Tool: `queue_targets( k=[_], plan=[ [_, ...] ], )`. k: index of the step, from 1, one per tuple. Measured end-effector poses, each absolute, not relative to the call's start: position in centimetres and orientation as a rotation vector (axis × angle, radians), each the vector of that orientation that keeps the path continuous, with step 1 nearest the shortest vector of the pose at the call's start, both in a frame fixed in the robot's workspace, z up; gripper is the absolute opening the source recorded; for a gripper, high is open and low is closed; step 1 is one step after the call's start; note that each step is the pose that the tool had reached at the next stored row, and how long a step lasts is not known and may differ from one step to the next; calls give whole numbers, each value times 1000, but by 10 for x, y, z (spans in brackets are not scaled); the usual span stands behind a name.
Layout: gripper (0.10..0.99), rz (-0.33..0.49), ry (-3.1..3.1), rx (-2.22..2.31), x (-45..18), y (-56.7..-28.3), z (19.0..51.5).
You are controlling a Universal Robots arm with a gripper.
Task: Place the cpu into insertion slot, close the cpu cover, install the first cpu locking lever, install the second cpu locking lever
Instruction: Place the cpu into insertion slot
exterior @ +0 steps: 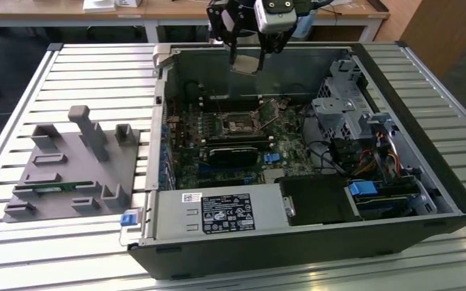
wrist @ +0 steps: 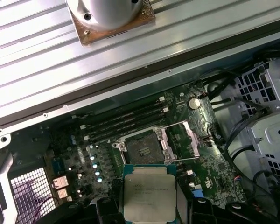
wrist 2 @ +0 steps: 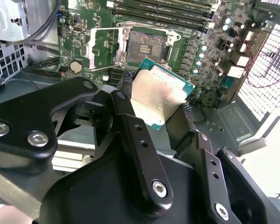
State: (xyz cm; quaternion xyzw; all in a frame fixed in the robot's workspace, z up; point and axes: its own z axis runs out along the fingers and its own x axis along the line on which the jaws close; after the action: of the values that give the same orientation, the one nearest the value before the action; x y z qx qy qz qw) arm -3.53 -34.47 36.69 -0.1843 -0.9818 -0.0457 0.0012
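Exterior view: where's the cpu (exterior: 245,64)?
> I've got it clamped in the gripper (exterior: 247,59), pinched by two opposite edges. It hangs tilted above the open computer case (exterior: 427,163).

Slot state?
> In the second wrist view I see the insertion slot (wrist 2: 147,46) bare on the green board (wrist 2: 214,74), just past the cpu. The cpu cover (wrist 2: 101,46) is flipped open beside the slot. Cpu is well apart from the slot, touching nothing but the gripper.
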Motion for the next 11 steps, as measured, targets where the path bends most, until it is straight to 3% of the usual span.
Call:
queue_targets(
  k=[11],
  plan=[
    [537,-144,-3069,-653,-35,-345,367]
  ],
)
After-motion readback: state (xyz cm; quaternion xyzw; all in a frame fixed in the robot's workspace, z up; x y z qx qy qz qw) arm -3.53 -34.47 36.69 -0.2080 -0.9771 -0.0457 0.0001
